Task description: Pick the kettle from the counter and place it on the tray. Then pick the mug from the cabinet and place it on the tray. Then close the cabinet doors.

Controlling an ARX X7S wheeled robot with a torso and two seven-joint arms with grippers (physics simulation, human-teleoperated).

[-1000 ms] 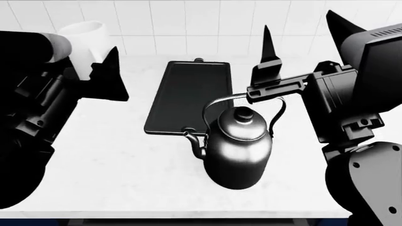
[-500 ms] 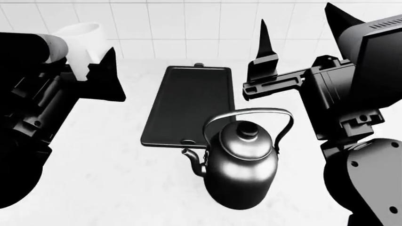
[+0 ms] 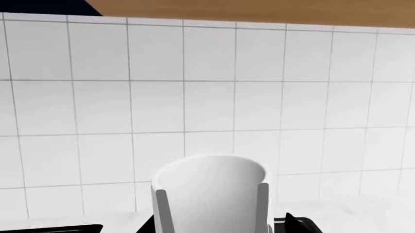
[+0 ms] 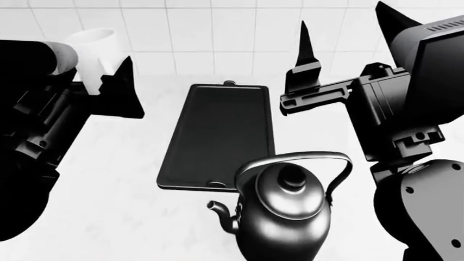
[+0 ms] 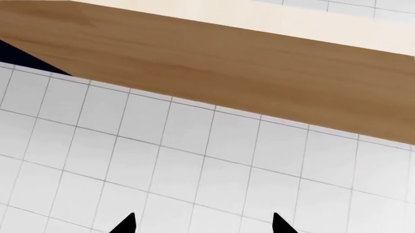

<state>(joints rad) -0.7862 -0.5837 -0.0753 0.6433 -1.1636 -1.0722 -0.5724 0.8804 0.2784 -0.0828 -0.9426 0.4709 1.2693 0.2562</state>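
The kettle (image 4: 283,209) stands on the table (image 4: 108,185) at its near edge, just before the tray's (image 4: 217,136) near end. The left tool (image 3: 211,204) pinches the mug (image 3: 211,182). The right tool (image 5: 202,224) is spread, holding nothing.

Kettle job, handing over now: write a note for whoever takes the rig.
Left gripper: shut on the mug, held raised to the left of the tray.
Right gripper: open, empty, pointing up at the tray's right.
Kettle: upright on the counter at the tray's near right corner, seemingly not on the tray.
Done: mug in hand.
Left: kettle onto tray, mug onto tray, close the cabinet doors (not in view).
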